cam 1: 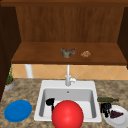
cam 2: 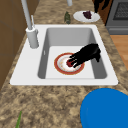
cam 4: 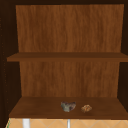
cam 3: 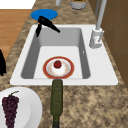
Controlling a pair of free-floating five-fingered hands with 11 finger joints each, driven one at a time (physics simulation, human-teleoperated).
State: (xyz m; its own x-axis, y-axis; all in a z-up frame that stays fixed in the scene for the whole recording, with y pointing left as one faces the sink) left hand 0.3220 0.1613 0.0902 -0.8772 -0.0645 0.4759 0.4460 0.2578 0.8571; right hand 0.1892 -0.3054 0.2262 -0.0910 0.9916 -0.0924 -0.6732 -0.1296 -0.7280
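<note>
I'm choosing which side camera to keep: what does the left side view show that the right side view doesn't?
Left side view alone: the left hand high above the sink's near end, only overlapping the red fruit on the red-rimmed plate in the view. Right side view alone: the fruit unobstructed and that hand above the sink's far end. Both share the sink, faucet, blue plate, green bottle and grapes on a white plate.

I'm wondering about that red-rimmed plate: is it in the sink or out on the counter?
In the sink. The red-rimmed plate lies flat on the basin floor of the sink, a small red fruit on it, the left hand well clear of it.
</note>
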